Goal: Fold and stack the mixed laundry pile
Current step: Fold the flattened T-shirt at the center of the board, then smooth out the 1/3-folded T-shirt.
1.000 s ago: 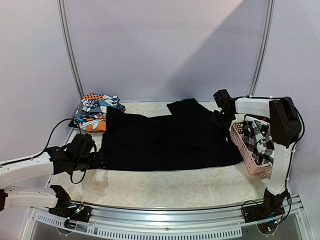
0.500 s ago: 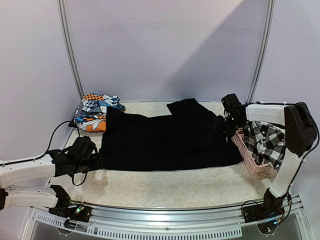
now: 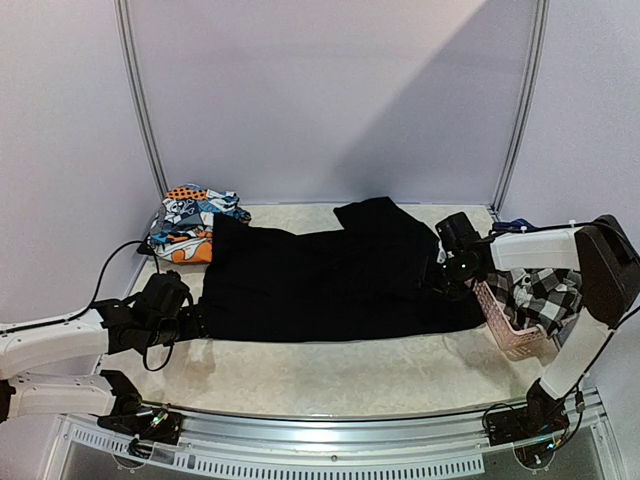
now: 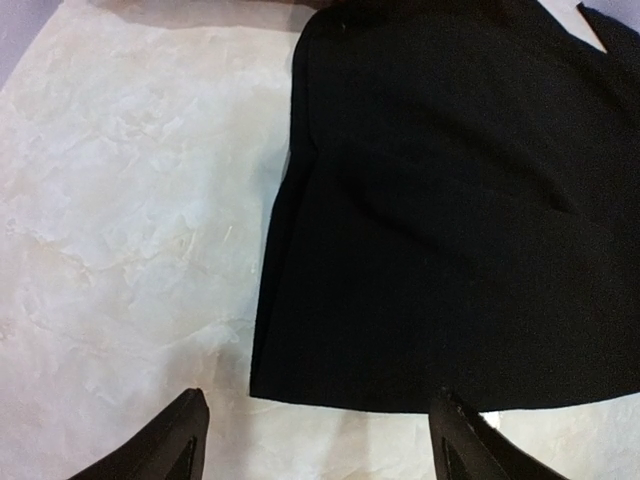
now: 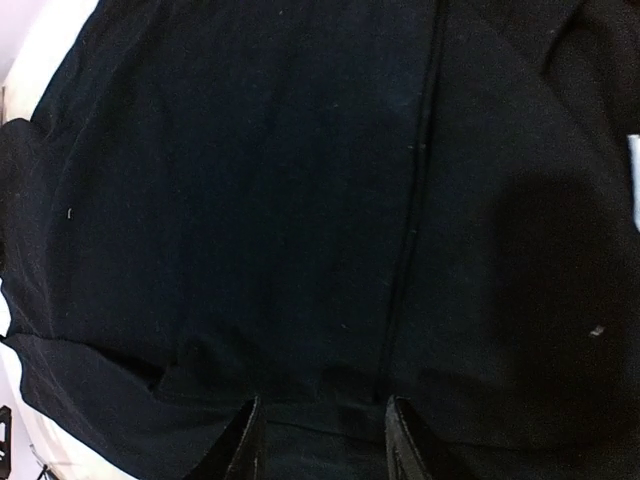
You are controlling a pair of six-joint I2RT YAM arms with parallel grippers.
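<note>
While the large black garment (image 3: 330,285) lies spread flat across the middle of the table (image 3: 330,375), the left gripper (image 4: 318,425) sits low at its left hem. Its fingers are wide apart with nothing between them, bare tabletop under the tips. The right gripper (image 5: 322,435) is down on the garment's right end, just beside the pink basket (image 3: 505,328). Its fingers are part-way apart with black cloth bunched at the tips; can't tell if any is pinched. The checked garment (image 3: 545,290) is in the basket. The printed pieces (image 3: 192,222), orange-blue-white, sit piled at the far left, right against the black garment's corner.
</note>
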